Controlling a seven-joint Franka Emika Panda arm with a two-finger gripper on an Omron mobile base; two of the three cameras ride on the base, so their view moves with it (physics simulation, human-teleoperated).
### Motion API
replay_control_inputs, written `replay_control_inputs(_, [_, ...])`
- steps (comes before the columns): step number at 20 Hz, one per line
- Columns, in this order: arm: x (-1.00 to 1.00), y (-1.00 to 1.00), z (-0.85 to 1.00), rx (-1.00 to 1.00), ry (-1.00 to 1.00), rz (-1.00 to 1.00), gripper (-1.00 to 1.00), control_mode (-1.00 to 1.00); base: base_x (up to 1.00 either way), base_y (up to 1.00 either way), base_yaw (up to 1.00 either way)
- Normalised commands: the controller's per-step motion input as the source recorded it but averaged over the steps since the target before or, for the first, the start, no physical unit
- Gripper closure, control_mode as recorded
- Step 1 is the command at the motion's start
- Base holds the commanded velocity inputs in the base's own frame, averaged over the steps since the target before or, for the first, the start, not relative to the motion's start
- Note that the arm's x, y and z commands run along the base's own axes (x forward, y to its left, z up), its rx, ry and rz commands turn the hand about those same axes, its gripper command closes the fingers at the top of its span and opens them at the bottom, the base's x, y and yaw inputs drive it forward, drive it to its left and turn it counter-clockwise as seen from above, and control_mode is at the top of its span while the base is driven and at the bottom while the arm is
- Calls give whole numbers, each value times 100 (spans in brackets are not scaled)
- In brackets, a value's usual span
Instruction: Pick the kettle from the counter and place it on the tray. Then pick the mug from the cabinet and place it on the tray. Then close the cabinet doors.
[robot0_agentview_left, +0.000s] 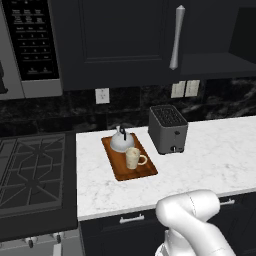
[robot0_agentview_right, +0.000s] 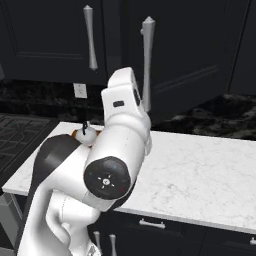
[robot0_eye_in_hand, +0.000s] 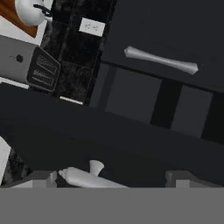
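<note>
Kitchen interior: black gas stovetop (robot0_agentview_left: 30, 175) at left, grey microwave (robot0_agentview_left: 30, 45) above, boxy grey toaster (robot0_agentview_left: 168, 129), black veined backsplash (robot0_agentview_left: 125, 107) bearing white wall outlets (robot0_agentview_left: 102, 95).

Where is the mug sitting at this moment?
In the left base view the mug stands on the tray on the counter, at the tray's near end just in front of the kettle, left of the toaster.

The white arm (robot0_agentview_right: 120, 145) rises bent, its pincer (robot0_eye_in_hand: 111, 177) spread wide.
</note>
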Motion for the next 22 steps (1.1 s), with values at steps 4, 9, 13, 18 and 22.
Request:
replay_control_inputs(4, [67,62,-12,-2,6,29,-100,-100,0,0,0])
replay_control_inputs(9, [89,46,-21,-1,11,20,-100,-100,0,0,0])
replay_control_inputs(13, [99,29,-26,-4,11,4,-100,-100,0,0,0])
replay_control_inputs(18, [97,18,-23,-10,15,0,-100,-100,0,0,0])
replay_control_inputs(22, [94,3,-24,-11,18,-2,-100,-100,0,0,0])
